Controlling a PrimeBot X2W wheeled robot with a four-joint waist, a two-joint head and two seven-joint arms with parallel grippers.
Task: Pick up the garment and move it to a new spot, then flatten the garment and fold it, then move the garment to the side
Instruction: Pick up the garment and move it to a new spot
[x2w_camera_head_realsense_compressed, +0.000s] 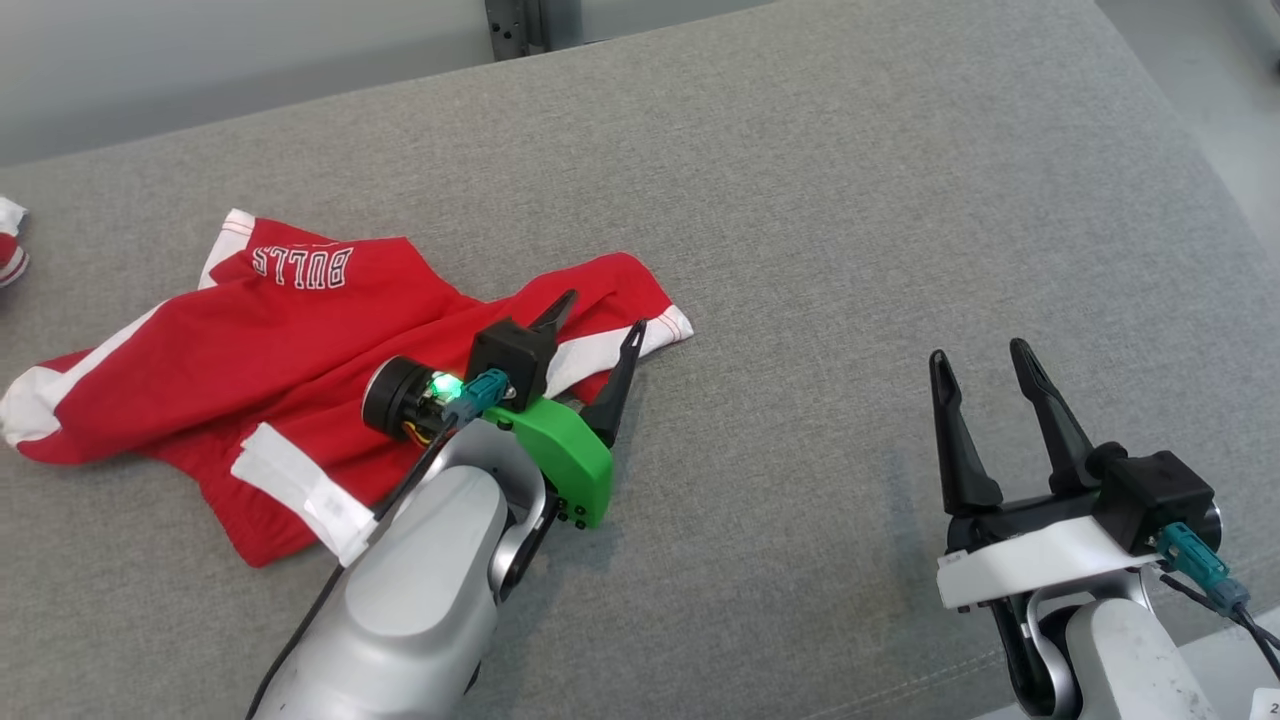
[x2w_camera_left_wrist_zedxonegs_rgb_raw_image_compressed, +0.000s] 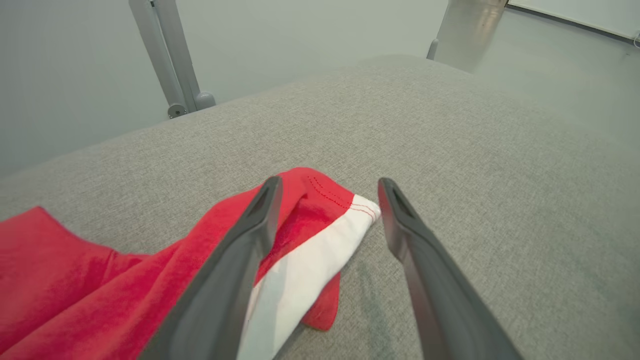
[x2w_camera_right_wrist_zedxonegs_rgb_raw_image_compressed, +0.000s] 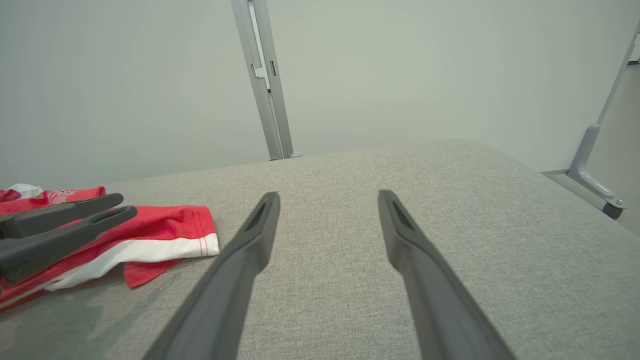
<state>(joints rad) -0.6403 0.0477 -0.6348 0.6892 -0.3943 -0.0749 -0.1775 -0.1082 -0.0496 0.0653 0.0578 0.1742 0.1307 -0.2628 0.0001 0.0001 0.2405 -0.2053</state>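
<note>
Grey woven fabric covers the padded work surface (x2w_camera_head_realsense_compressed: 850, 250), which runs back to a pale wall (x2w_camera_right_wrist_zedxonegs_rgb_raw_image_compressed: 125, 75) and a grey metal upright (x2w_camera_right_wrist_zedxonegs_rgb_raw_image_compressed: 265, 85) behind its far edge. Red shorts (x2w_camera_head_realsense_compressed: 250, 340) with white trim and upside-down "BULLS" lettering lie crumpled on the left half of the surface, one leg reaching toward the middle. The left gripper (x2w_camera_head_realsense_compressed: 603, 312), on a bright green bracket (x2w_camera_head_realsense_compressed: 565, 450), hovers over the white-banded hem (x2w_camera_left_wrist_zedxonegs_rgb_raw_image_compressed: 320, 250) of that leg. Its jaws stand spread, pinching nothing. In the left wrist view the hem corner lies on the surface between the two dark fingers, one of which crosses in front of the red cloth. The arm's silver forearm (x2w_camera_head_realsense_compressed: 420, 590) hides the near edge of the shorts in the head view. The right gripper (x2w_camera_head_realsense_compressed: 980, 352) hangs well apart to the right above bare grey fabric, its jaws also spread wide and empty. From the right wrist view, the left arm's fingers (x2w_camera_right_wrist_zedxonegs_rgb_raw_image_compressed: 65, 212) show at the left over the hem. A second red-and-white cloth (x2w_camera_head_realsense_compressed: 10, 250) peeks in at the far left edge of the surface.
</note>
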